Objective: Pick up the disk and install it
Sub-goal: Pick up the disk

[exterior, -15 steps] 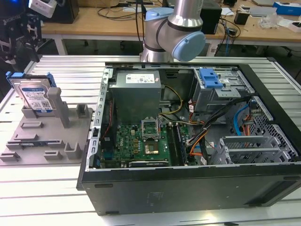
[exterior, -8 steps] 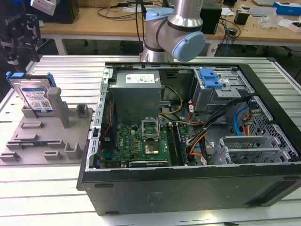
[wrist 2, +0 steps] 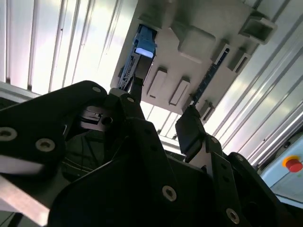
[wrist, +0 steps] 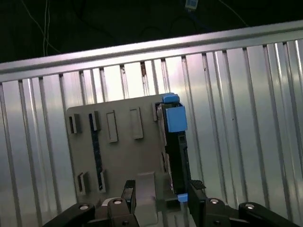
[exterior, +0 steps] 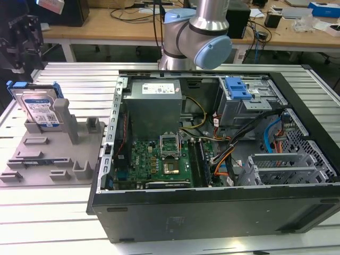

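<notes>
In the exterior view we see the disk (exterior: 38, 106) standing on edge in the grey holder (exterior: 32, 159). The first wrist view shows us the gripper (wrist: 162, 190) clear of it, fingers wide, empty

The ribbed silver aluminium counter (exterior: 48, 212) carries a flat grey plastic slotted fixture (exterior: 58, 151) and, beside it, an open black computer case (exterior: 212, 215).

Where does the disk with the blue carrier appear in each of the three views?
Exterior view: the disk leans upright in the grey fixture, at the exterior view's left, outside the computer case.
Second wrist view: the disk is seen edge-on at the fixture's side.
First wrist view: the disk is seen edge-on along the fixture's side.
Shared landmark: the grey slotted fixture.
</notes>
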Robot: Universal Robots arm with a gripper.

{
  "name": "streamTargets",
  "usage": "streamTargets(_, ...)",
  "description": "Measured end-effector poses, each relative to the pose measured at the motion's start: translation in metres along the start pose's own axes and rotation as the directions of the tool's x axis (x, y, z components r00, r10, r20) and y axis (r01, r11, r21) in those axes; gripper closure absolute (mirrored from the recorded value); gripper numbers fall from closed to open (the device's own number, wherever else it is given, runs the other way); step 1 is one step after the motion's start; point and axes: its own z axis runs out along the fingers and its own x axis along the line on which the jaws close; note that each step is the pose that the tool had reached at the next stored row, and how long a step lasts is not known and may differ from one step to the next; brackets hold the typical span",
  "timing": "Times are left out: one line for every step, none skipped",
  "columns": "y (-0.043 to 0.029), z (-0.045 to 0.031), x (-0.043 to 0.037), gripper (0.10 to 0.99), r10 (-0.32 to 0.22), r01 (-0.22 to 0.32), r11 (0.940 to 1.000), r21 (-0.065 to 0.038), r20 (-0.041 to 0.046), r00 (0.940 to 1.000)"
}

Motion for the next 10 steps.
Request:
streamTargets(0.0, 0.0001, 0.0, 0.529, -0.028, 0.028, 0.9996, 0.001, -0.0006, 0.9996)
streamTargets(0.0, 0.0001, 0.0, 0.529, -0.044, 0.044, 0.999, 0.002, -0.0011, 0.999)
streamTargets(0.0, 0.0, 0.0, 0.529, -0.057, 0.057, 0.9983, 0.002, -0.0014, 0.9984)
streamTargets(0.0, 0.0, -0.0001, 0.529, -0.064, 0.064, 0.998, 0.003, -0.0016, 0.998)
streamTargets(0.0001, 0.0001, -0.0002, 0.529, -0.064, 0.064, 0.998, 0.003, -0.0016, 0.998)
streamTargets(0.0001, 0.0, -0.0003, 0.529, -0.064, 0.064, 0.998, 0.003, -0.0016, 0.998)
streamTargets(0.0003, 0.0001, -0.001, 0.529, -0.063, 0.063, 0.998, 0.003, -0.0017, 0.998)
streamTargets(0.0015, 0.0001, -0.0029, 0.529, -0.064, 0.064, 0.998, 0.005, -0.0026, 0.998)
streamTargets(0.0033, 0.0, -0.0063, 0.529, -0.063, 0.064, 0.998, 0.006, -0.0047, 0.998)
streamTargets(0.0043, 0.0, -0.0086, 0.529, -0.064, 0.064, 0.998, 0.007, -0.0059, 0.998)
